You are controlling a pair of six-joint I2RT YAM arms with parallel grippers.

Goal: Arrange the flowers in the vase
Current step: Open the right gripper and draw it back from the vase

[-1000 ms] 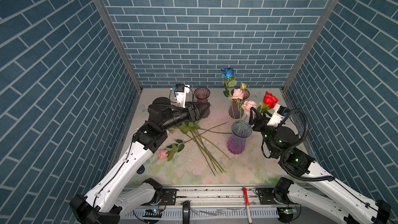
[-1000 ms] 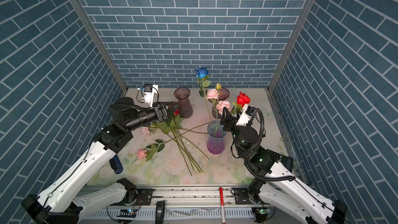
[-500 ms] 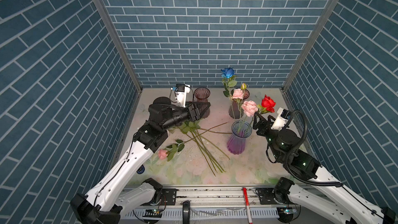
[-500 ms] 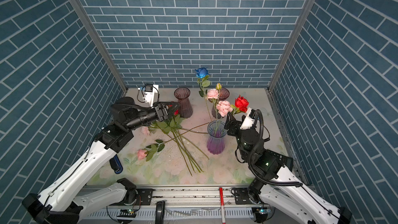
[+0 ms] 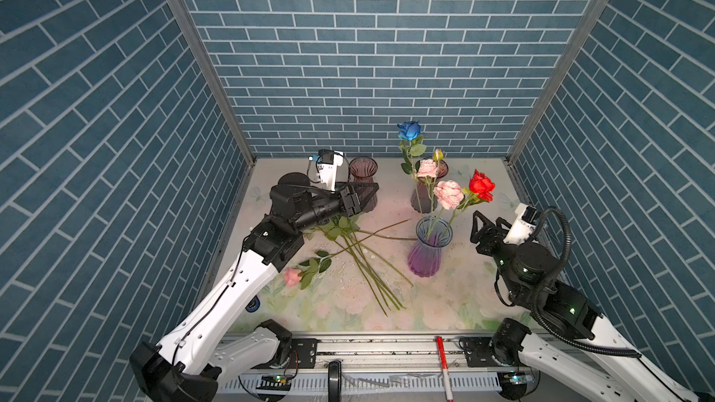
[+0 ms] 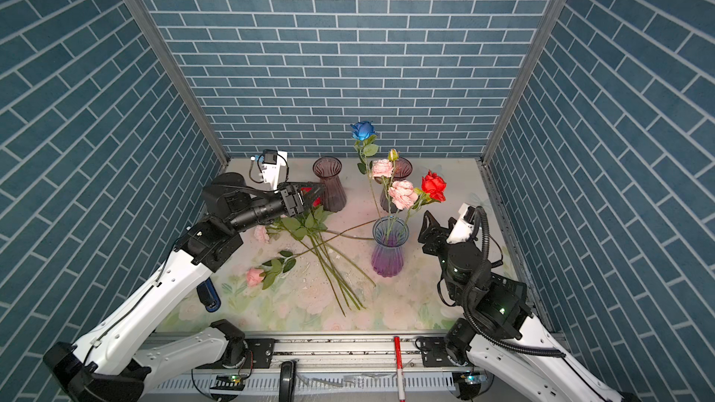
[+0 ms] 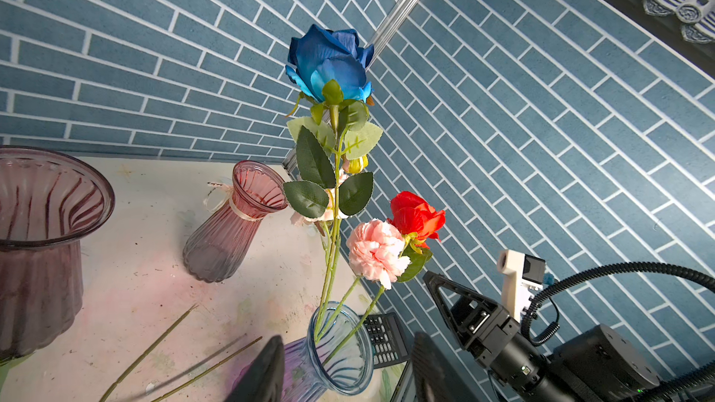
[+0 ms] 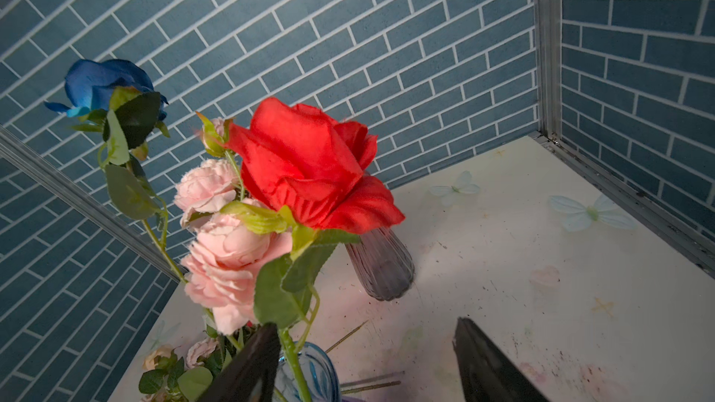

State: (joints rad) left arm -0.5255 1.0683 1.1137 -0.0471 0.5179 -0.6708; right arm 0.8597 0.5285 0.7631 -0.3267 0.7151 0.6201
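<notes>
The blue-and-purple glass vase [image 5: 428, 261] [image 6: 388, 261] stands mid-table. It holds a blue rose [image 5: 409, 130], a pink peony [image 5: 449, 193], a red rose [image 5: 481, 185] [image 8: 309, 172] and a smaller pink bloom [image 5: 427, 167]. More flowers lie left of the vase: crossed green stems [image 5: 361, 261], a pink rose [image 5: 293, 276] [image 6: 254, 276] and a pink bloom [image 6: 262, 233]. My left gripper [image 5: 367, 193] [image 7: 346, 377] hovers open and empty over that pile. My right gripper [image 5: 488, 222] [image 8: 367, 373] is open and empty just right of the vase, beside the red rose's stem.
Two mauve glass vases stand at the back, one [image 5: 363, 175] just behind my left gripper and the other [image 5: 423, 199] behind the flowers. A calculator [image 7: 383, 336] lies to the right of the blue vase. A red-and-white pen [image 5: 444, 365] rests on the front rail.
My right gripper has drawn back to the right, away from the red rose's stem, and its jaws have narrowed slightly. The left gripper has hardly moved, its jaws a little narrower.
</notes>
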